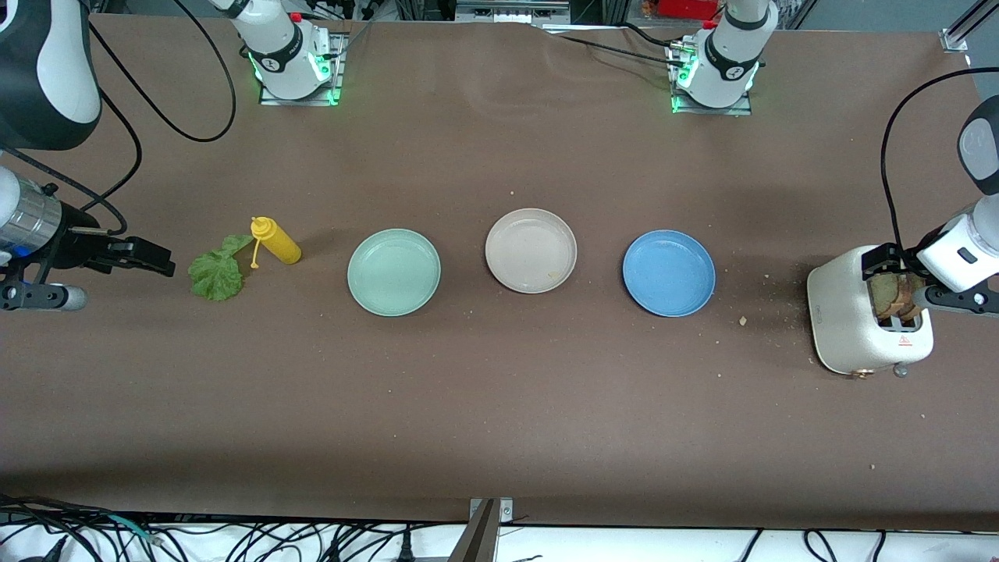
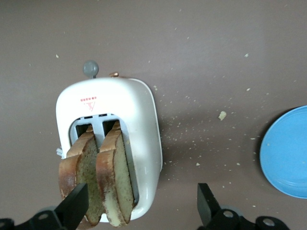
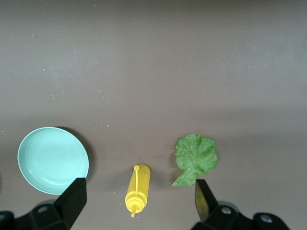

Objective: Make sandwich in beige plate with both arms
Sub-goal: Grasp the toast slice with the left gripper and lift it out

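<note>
Inside toaster [image 2: 141,124], two bread slices [image 2: 115,179]

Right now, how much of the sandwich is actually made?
None of it yet. The beige plate holds nothing. Both bread slices stand in the toaster, with the open left end effector over them. The lettuce leaf lies on the table, the open right end effector above it. All stacking remains.

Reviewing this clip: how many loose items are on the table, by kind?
Plates: 3 – mint green plate, beige plate, blue plate
Bread slices: 2 – in the toaster slots
Lettuce leaf: 1
Yellow squeeze bottle: 1
Toaster: 1
Total: 8
</note>
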Controlling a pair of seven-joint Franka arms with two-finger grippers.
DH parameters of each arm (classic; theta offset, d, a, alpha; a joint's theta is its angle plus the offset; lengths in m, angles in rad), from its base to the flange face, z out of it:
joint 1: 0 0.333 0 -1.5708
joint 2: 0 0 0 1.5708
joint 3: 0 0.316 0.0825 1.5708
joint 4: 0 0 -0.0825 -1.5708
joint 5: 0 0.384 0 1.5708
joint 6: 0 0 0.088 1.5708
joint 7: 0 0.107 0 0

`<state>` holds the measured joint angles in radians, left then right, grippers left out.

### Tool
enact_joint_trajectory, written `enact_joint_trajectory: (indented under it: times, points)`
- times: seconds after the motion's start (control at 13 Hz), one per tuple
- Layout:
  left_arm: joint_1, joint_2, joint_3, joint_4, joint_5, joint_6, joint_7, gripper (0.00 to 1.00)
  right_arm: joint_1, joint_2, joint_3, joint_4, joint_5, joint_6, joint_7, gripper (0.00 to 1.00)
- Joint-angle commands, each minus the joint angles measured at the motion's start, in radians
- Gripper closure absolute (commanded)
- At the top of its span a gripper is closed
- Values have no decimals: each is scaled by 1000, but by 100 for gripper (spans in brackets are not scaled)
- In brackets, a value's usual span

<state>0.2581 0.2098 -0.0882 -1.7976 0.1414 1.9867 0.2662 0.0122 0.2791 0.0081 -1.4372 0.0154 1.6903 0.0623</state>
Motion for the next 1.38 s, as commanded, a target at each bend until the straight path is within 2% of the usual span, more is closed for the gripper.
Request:
enact_joint_trajectory:
  times: [0.0,0.23,0.31,0.38,0.46,0.54,0.69,1.08,1.31]
  points:
    - [30,-29,-8,-63,21,50,24,2,-8,-12,4,-11,12,-3,7,0]
    - [61,-29,-8,-123,12,130,24,4,-6,-12,4,-11,14,-3,7,0]
    - [70,-29,-8,-140,11,151,24,8,-5,-12,4,-11,14,-3,7,0]
    - [75,-24,-8,-141,10,153,22,20,-4,-12,6,-11,14,-3,5,0]
    - [76,-18,-8,-141,10,155,22,39,-4,-12,4,-11,14,-3,7,0]
    - [76,-4,-8,-141,9,153,5,64,-4,-12,6,-11,14,-3,7,0]
    - [76,0,-7,-140,10,141,-4,100,-1,-12,6,-11,14,-3,5,0]
    - [82,-13,-4,-103,21,103,-13,100,2,-12,6,-11,15,-3,5,0]
    - [86,-13,-5,13,24,-53,21,100,2,-11,7,-11,15,-1,5,0]
